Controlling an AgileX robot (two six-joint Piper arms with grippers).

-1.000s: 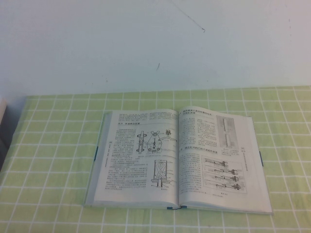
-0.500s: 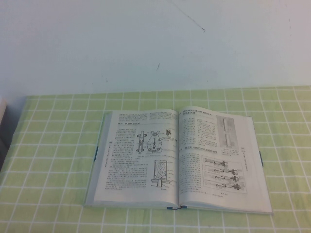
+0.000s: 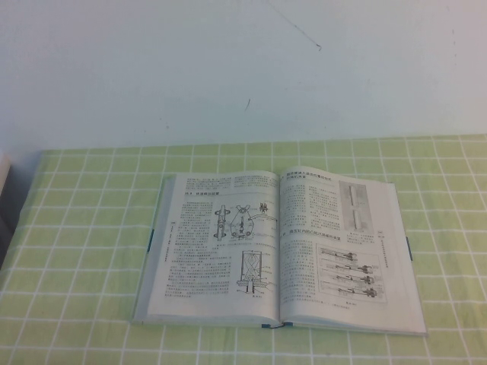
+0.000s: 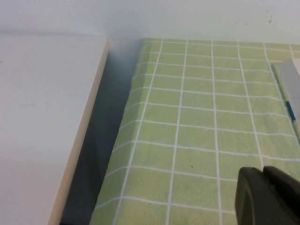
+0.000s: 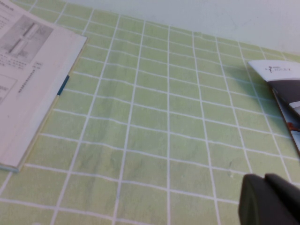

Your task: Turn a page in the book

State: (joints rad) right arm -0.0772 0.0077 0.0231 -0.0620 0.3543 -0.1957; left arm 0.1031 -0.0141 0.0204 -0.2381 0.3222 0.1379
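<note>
The book [image 3: 278, 251] lies open on the green checked cloth in the middle of the high view. Its right-hand leaf is the page [image 3: 346, 251], lying flat with a tall grey photo and four rod drawings. The left-hand leaf [image 3: 221, 243] shows a round valve-like mechanism. A blue ribbon end [image 3: 275, 325] sticks out at the spine. Neither gripper shows in the high view. My left gripper [image 4: 262, 176] is shut and empty over the cloth, left of the book's edge [image 4: 288, 79]. My right gripper [image 5: 264, 180] is shut and empty over the cloth, right of the page's corner [image 5: 33, 70].
A white board or box [image 4: 42, 126] lies off the cloth's left edge, with a dark gap beside it. A glossy leaflet [image 5: 283, 93] lies on the cloth to the right of the book. A pale wall stands behind the table.
</note>
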